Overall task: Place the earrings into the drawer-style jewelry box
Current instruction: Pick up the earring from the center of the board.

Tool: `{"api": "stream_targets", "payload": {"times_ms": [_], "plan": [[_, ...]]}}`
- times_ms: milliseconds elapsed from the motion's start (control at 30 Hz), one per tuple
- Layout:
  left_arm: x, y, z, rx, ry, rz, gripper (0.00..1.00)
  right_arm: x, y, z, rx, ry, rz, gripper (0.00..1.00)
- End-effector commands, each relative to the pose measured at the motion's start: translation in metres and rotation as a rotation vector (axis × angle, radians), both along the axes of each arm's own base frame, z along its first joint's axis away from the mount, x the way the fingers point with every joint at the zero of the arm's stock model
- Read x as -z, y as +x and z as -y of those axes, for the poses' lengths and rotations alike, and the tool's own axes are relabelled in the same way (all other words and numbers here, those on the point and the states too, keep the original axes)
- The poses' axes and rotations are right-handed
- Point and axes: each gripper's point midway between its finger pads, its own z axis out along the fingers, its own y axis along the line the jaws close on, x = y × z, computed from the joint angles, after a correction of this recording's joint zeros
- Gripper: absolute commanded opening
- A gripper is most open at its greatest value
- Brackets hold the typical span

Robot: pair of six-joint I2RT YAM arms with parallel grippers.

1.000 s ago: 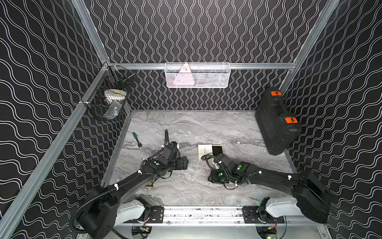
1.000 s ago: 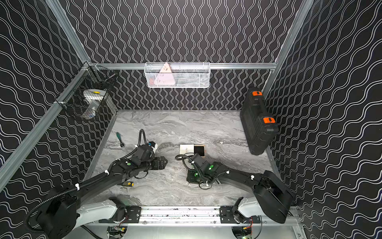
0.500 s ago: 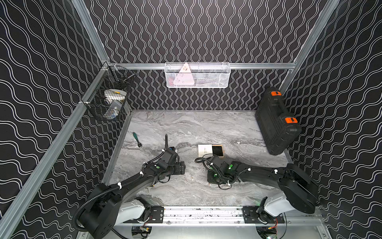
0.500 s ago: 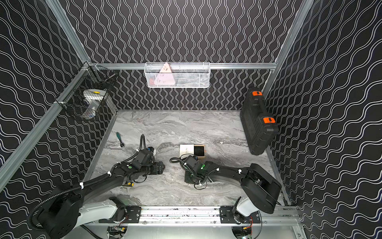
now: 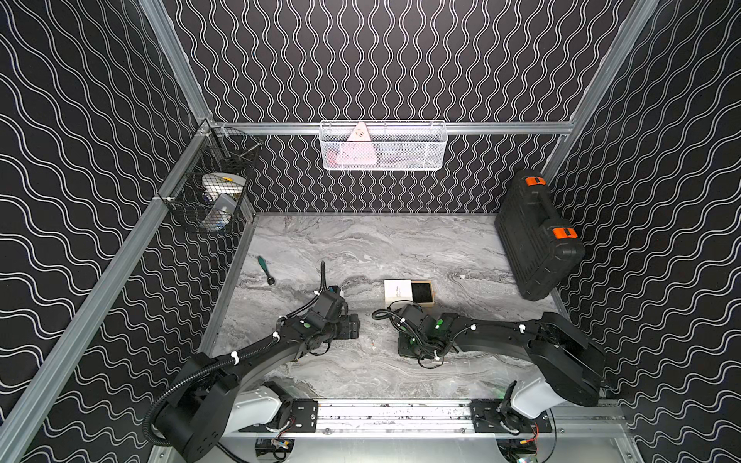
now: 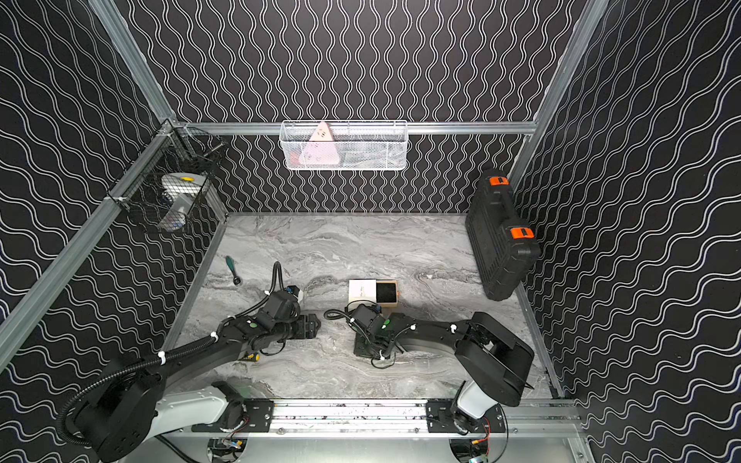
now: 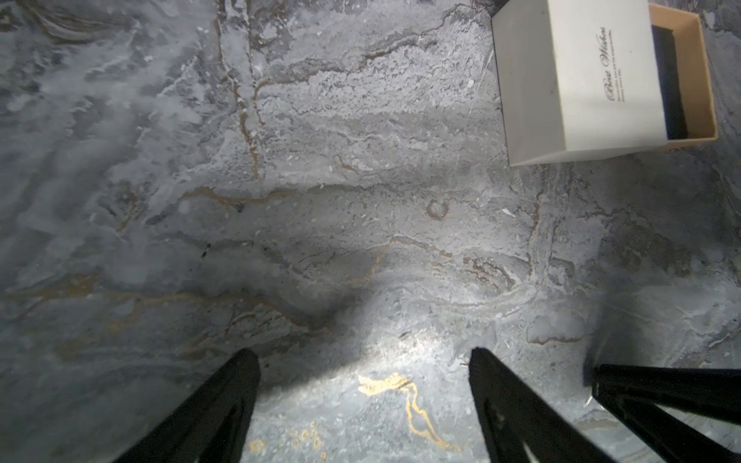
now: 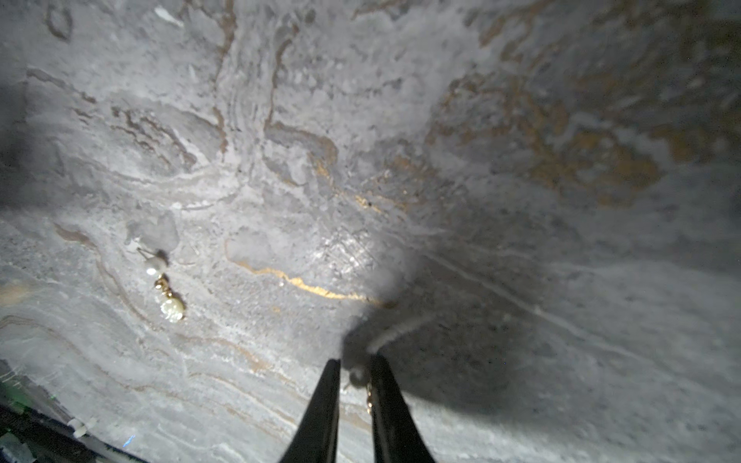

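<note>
- My right gripper (image 8: pixel 355 362) is pinched nearly together on an earring (image 8: pixel 356 377), its pearl between the tips.
- The second earring (image 8: pixel 166 288) lies on the table (image 8: pixel 521 160), apart from those tips.
- My left gripper (image 7: pixel 363 356) stands wide apart over the table, near the white box (image 7: pixel 593 80) with its drawer (image 7: pixel 701 80) out.
- Only the right wrist view shows them: pearl, gold link, pale glinting bead.

A black case (image 5: pixel 537 236) and green-handled tool (image 5: pixel 264 268) rest on the tabletop (image 5: pixel 361 240).
</note>
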Motion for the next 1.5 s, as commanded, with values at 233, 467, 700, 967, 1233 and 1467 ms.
{"api": "stream_targets", "payload": {"times_ms": [233,467,700,967,1233,1467], "plan": [[-0.005,0.003,0.000,0.005,0.003,0.030,0.88,0.008,0.002,0.010,0.055,-0.054,-0.004,0.14],[-0.007,0.003,-0.001,0.004,0.002,0.035,0.89,0.009,0.002,0.008,0.060,-0.041,-0.004,0.09],[-0.016,0.003,0.014,0.051,-0.081,0.067,0.89,-0.001,0.008,0.007,0.079,-0.009,0.029,0.07],[-0.043,-0.009,0.071,0.207,-0.299,0.171,0.86,-0.018,0.029,0.013,0.155,0.127,0.033,0.07],[-0.064,-0.021,0.139,0.356,-0.475,0.273,0.77,-0.043,0.050,0.027,0.261,0.306,0.035,0.07],[-0.053,-0.018,0.176,0.382,-0.483,0.270,0.62,-0.055,0.056,0.032,0.305,0.382,0.042,0.06]]}}
